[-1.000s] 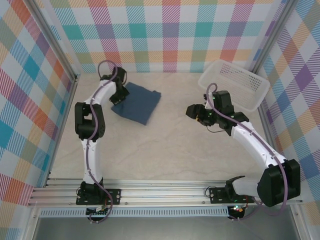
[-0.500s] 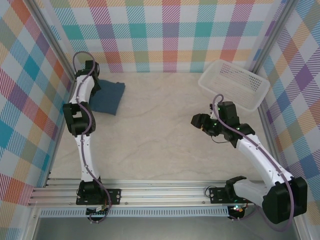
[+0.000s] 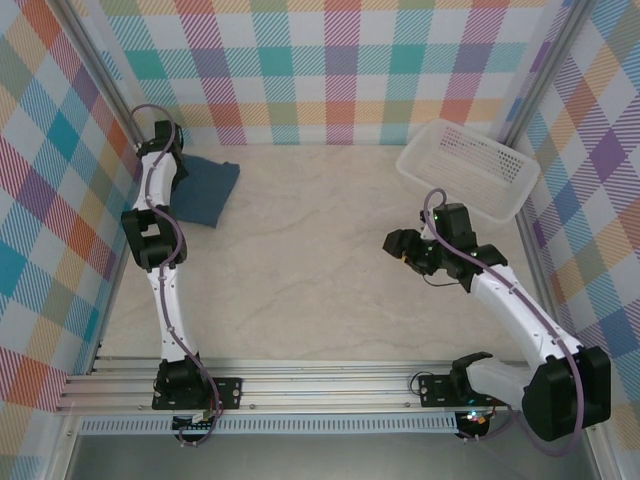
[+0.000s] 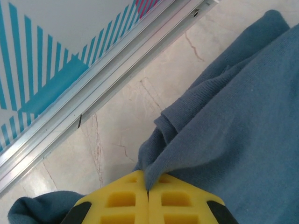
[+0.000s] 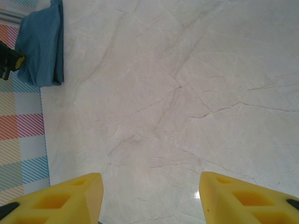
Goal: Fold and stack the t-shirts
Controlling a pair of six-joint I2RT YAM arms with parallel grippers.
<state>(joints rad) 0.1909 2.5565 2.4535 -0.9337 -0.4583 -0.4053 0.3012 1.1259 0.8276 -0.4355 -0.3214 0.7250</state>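
The t-shirt (image 3: pixel 205 190) lay folded across the desk (image 3: pixel 320 270) from the basket (image 3: pixel 468 165); my left gripper (image 4: pixel 148 196) was clamped on its edge, probably to place it; my right gripper (image 5: pixel 150 182) waited empty, jaws apart.

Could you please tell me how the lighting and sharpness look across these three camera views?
Top external: even, soft light, faint shadows, t-shirt crisp. Left wrist: cloth seams sharp, the left fingers slightly soft up close. Right wrist: a small glare spot on the table, low in frame.

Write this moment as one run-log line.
left gripper: shut on t-shirt at far-left corner | right gripper: open, empty, above table | basket: far right
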